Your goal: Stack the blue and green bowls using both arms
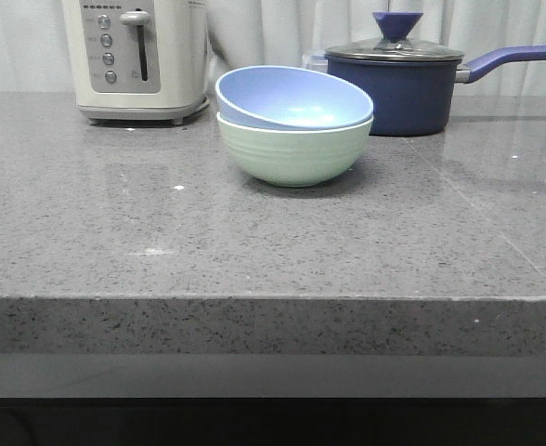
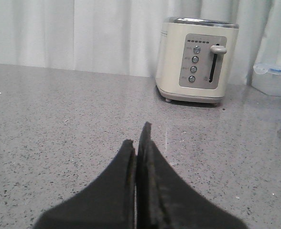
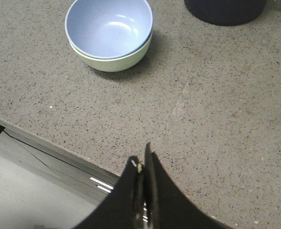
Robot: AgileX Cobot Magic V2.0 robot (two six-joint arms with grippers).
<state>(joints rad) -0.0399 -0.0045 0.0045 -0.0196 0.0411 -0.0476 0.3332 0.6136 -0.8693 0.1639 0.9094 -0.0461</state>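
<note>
Blue bowl (image 1: 287,97) in green bowl (image 1: 296,153) (tilted)

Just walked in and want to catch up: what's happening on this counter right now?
Nothing is being handled at this moment. The blue bowl sits nested, slightly tilted, inside the green bowl on the grey countertop, so the stack looks done. The left gripper and right gripper are both shut on nothing, away from the bowls. A toaster and a navy saucepan stand behind.

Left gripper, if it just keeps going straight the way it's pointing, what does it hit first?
Probably the toaster. The shut left gripper points across bare countertop roughly toward it, though it may pass just beside; depth is unclear.
</note>
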